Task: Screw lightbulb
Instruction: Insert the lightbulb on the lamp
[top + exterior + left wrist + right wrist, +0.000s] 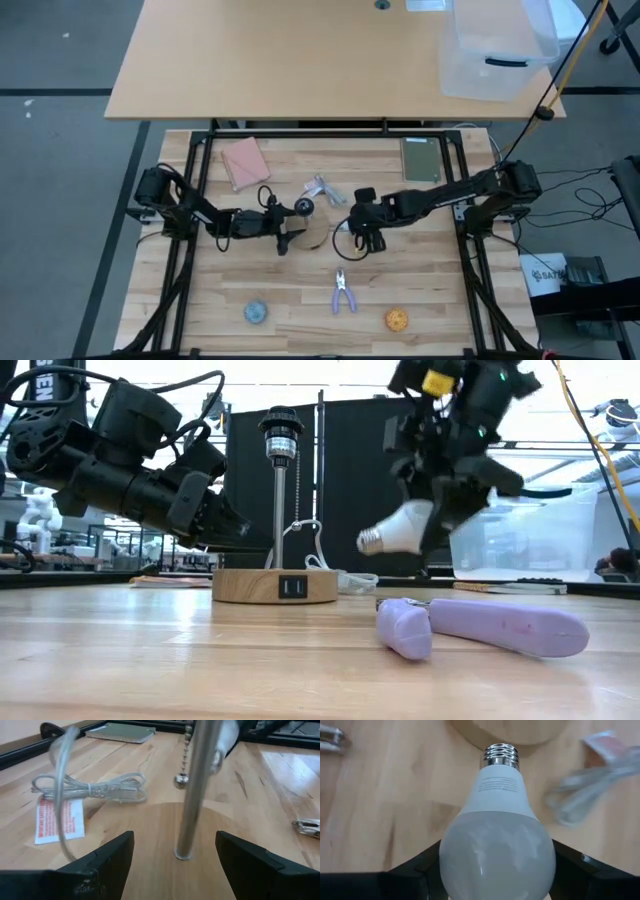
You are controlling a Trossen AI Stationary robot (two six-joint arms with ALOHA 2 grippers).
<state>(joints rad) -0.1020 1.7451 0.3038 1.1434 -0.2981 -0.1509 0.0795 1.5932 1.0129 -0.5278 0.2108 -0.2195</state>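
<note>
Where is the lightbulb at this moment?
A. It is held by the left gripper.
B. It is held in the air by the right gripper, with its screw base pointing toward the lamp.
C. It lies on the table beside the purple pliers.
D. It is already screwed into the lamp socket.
B: the right gripper holds the lightbulb above the table, its silvery base turned toward the lamp, whose socket is empty.

Two dark, matte, multi-jointed arms with blocky housings and looping black cables. The right arm (455, 430) carries a yellow tag above its fingers (600, 870). Each wrist ends in two broad black wedge-shaped fingers.
</note>
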